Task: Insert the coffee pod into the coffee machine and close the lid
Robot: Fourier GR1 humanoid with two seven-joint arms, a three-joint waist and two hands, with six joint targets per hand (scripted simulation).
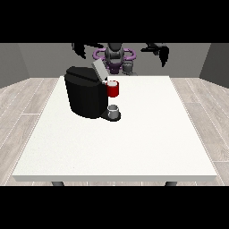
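Right, status: coffee machine (pixel 86 96) sits on the table (pixel 134 147), left of centre in the front view, black body, lid (pixel 99 69) tilted up and open at the back. Red bit at the machine's head, around the brew slot, I read as the pod holder (pixel 113 88); a pale disc shows on top of it, which may be the coffee pod (pixel 112 82) already seated, but it's too small here to be sure. Small grey cup (pixel 114 108) stands on the drip base under it.

Both my hands are up near the far edge, well apart from the machine and touching nothing. Hand at the view's left (pixel 82 48) and hand at the view's right (pixel 162 53): fingers hang down dark against the wall, I cannot tell whether they're spread or curled. Neither carries anything that I can see.

Handling guess: pod is light, small, thin-walled, probably slick, so it would crush or skid if pinched on the sidewall. Take it by the rim, thumb against fingers, and drop it straight in.

Lid is stiff, hinged at the rear. Push on its free upper edge, downward and forward. Machine looks heavy enough not to slide, though a sideways shove could shift it or knock the cup.
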